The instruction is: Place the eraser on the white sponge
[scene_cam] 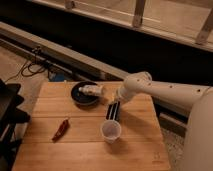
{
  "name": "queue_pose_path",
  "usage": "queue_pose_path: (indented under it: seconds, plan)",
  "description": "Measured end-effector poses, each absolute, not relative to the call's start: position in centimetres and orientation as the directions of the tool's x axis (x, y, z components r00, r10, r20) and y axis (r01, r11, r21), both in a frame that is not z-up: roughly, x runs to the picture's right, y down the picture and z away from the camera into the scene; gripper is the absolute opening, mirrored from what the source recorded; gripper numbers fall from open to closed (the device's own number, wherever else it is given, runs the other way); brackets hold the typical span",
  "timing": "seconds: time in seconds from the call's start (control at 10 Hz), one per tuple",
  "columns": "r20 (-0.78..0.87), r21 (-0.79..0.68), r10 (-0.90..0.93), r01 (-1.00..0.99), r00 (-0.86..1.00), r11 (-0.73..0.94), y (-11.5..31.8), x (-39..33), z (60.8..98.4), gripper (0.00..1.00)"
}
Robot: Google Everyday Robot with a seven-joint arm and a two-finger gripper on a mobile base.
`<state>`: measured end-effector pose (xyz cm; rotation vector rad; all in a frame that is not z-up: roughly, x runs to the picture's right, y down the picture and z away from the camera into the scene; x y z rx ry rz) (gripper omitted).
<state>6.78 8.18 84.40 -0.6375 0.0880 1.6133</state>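
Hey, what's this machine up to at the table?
A white robot arm reaches over a wooden table, its gripper pointing down beside a dark bowl and a clear cup. A whitish object, likely the sponge, lies in the bowl. A red pepper lies apart. No eraser is plainly visible.

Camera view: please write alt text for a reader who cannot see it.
A white robot arm holds its dark gripper down over a wooden table, between a dark bowl containing a pale object and a clear cup. A red chili lies nearby.
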Motion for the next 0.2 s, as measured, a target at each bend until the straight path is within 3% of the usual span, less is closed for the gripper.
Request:
queue_pose_path:
  seconds: [0.2]
  plan:
    - [-0.412, -0.288, 0.911, -0.948, -0.005, -0.136, 7.09, 7.27, 83.39, 0.73]
